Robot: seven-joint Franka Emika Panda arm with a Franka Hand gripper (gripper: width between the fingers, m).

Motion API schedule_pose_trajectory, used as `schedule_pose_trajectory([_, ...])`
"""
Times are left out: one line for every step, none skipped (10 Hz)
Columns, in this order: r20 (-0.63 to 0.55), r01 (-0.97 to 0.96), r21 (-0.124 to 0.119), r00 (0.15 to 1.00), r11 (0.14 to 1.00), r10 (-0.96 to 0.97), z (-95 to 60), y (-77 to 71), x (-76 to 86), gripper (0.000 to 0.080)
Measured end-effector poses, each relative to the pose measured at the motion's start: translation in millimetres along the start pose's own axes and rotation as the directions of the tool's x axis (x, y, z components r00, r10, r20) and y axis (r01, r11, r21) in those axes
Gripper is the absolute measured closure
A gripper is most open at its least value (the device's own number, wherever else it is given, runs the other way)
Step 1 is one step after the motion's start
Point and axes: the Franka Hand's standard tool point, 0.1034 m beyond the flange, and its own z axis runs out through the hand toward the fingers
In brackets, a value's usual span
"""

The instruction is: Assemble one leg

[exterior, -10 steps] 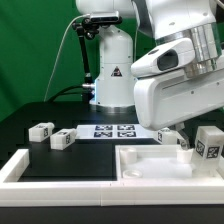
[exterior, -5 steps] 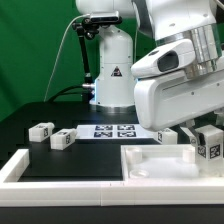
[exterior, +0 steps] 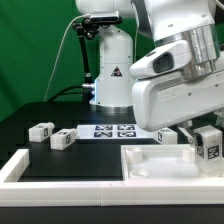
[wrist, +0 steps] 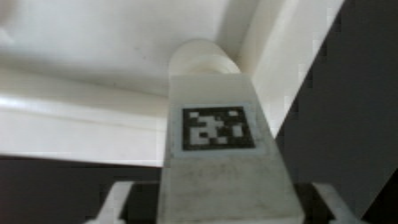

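A leg (exterior: 207, 143), a stubby white block with a square tag, stands upright over the near right corner of the large white recessed panel (exterior: 160, 168). My gripper (exterior: 205, 138) hangs over it with a finger on each side. In the wrist view the leg (wrist: 217, 150) fills the middle and its far end rests in the panel's corner (wrist: 107, 90). The fingers (wrist: 118, 205) show low on either side. The jaws are closed on it.
Two more legs (exterior: 41, 129) (exterior: 62, 139) lie on the black table at the exterior view's left. The marker board (exterior: 113, 131) lies to the right of them. A white raised border (exterior: 18, 166) runs along the front left. The arm's base (exterior: 110, 75) stands at the back.
The leg was tilted a second ago and now stands straighter and slightly lower on the panel. The gripper has hardly moved.
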Motion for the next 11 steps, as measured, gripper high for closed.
schedule_pose_trajectory([-0.021, -0.125, -0.001, 0.992, 0.992, 0.125, -0.2, 1.7, -1.2, 0.0506])
schedule_pose_trajectory([-0.033, -0.242, 0.004, 0.97, 0.97, 0.242, -0.3, 3.3, -2.3, 0.0506])
schedule_pose_trajectory([-0.045, -0.323, 0.005, 0.945, 0.946, 0.323, -0.4, 3.9, -2.7, 0.0506])
schedule_pose_trajectory([-0.052, -0.425, 0.005, 0.904, 0.905, 0.424, -0.7, 4.8, -3.7, 0.0505])
schedule_pose_trajectory([-0.057, -0.499, 0.004, 0.865, 0.867, 0.498, -0.7, 5.0, -4.0, 0.0505])
schedule_pose_trajectory([-0.059, -0.562, 0.003, 0.826, 0.827, 0.561, -0.5, 4.7, -4.5, 0.0502])
schedule_pose_trajectory([-0.059, -0.641, 0.007, 0.766, 0.768, 0.64, -0.3, 4.4, -5.1, 0.0502])
schedule_pose_trajectory([-0.06, -0.699, 0.009, 0.714, 0.715, 0.698, 0.0, 4.0, -5.5, 0.0498])
schedule_pose_trajectory([-0.062, -0.754, 0.012, 0.655, 0.657, 0.753, 0.2, 3.4, -5.6, 0.0493])
schedule_pose_trajectory([-0.063, -0.807, 0.014, 0.588, 0.59, 0.806, 0.3, 2.5, -5.9, 0.0493])
schedule_pose_trajectory([-0.065, -0.83, 0.015, 0.556, 0.558, 0.829, 0.2, 2.3, -6.1, 0.0491])
